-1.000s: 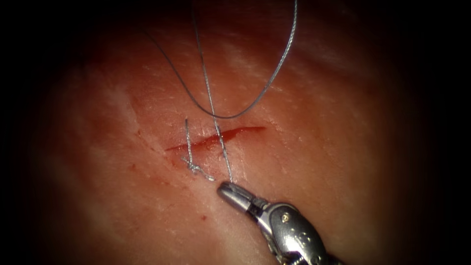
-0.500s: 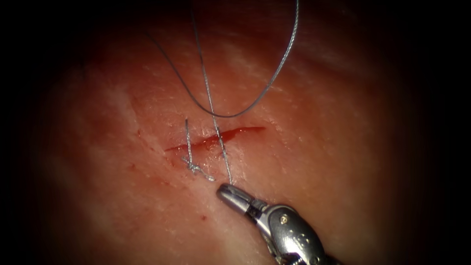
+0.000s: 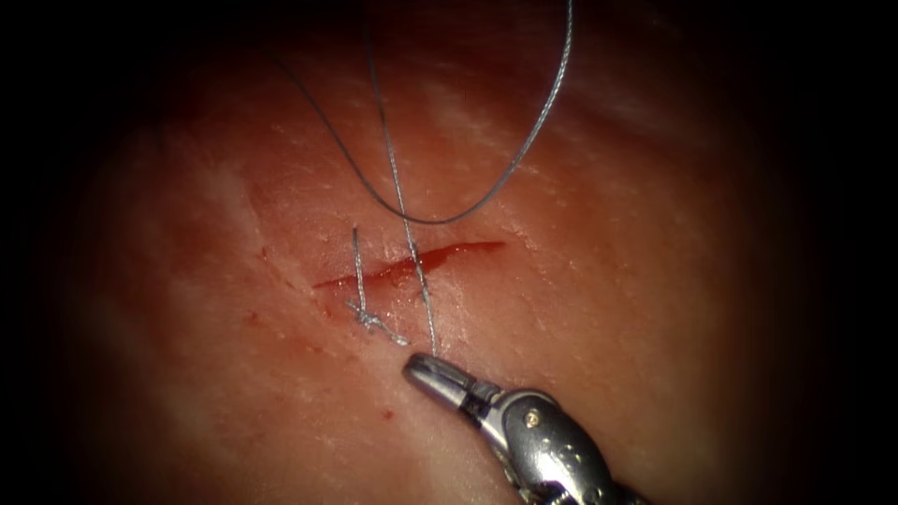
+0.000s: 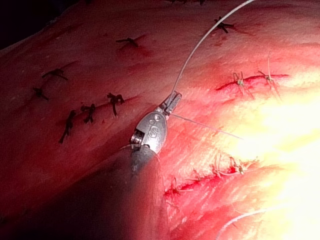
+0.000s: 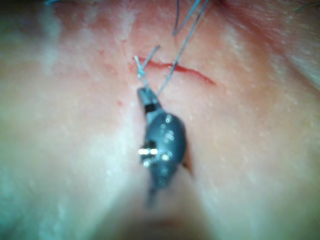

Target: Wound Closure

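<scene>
No writing or label can be read on either tool. In the endoscope view the right tool (image 3: 426, 367) rests on the tissue (image 3: 608, 309) just below the cut (image 3: 412, 266), jaws closed, at the lower end of the thread (image 3: 416, 266) that crosses the cut; whether it grips that end, I cannot tell. Since a second ago its tip has slid slightly leftward. A knotted stitch (image 3: 367, 313) lies left of it. The left tool (image 4: 172, 102), jaws closed, grips the thread. Needle not visible.
</scene>
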Robot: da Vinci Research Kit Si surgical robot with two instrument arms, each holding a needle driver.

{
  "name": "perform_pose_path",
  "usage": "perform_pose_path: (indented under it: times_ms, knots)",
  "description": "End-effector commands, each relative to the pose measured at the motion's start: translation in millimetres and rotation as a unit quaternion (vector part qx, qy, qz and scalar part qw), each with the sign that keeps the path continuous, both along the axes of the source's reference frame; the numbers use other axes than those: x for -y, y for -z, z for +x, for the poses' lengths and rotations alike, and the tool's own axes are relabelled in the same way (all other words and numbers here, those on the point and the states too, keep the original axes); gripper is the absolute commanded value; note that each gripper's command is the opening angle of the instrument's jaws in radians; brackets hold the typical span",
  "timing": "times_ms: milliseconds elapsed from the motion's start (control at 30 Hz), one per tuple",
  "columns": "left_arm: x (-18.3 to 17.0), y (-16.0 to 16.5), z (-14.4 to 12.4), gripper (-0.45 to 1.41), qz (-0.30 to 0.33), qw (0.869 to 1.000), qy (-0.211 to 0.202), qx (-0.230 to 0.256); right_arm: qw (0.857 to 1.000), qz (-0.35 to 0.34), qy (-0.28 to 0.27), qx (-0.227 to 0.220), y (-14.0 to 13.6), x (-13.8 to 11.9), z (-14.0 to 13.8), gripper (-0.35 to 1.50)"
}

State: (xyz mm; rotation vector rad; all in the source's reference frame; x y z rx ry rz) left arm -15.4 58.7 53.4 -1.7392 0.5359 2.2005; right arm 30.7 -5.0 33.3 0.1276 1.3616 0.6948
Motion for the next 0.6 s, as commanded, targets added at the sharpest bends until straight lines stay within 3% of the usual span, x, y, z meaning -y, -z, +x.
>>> perform_pose_path:
  times_ms: [33, 133, 200, 233, 267, 367, 600]
  knots:
    - [-0.5, 0.1, -0.4, -0.45, 0.000, 1.000, -0.006, 0.007, 1.000, -0.004, 0.004, 0.002, -0.5, -0.3, 0.6, -0.32]
    - [0.7, 1.0, -0.5, -0.45, 0.008, 1.000, -0.020, 0.022, 1.000, -0.004, 0.020, 0.006, -0.3, -0.1, 0.4, 0.44]
    - [1.4, 1.9, -0.6, -0.45, 0.011, 0.999, -0.031, 0.033, 0.999, -0.011, 0.030, 0.006, -0.1, 0.1, 0.0, 0.81]
    - [1.6, 2.3, -0.6, -0.45, 0.014, 0.998, -0.038, 0.039, 0.999, -0.013, 0.036, 0.005, 0.2, 0.3, -0.2, 1.08]
    - [1.9, 2.7, -0.6, -0.45, 0.019, 0.998, -0.042, 0.049, 0.999, -0.016, 0.039, 0.004, 0.4, 0.4, -0.4, 1.21]
    - [2.8, 4.1, -0.7, -0.45, 0.029, 0.994, -0.069, 0.085, 0.998, -0.025, 0.056, -0.004, 1.6, 0.8, -1.3, 1.40]
    - [5.8, 7.5, -0.8, -0.45, 0.051, 0.972, -0.136, 0.187, 0.992, -0.026, 0.125, -0.012, 5.1, 1.3, -4.0, 1.45]
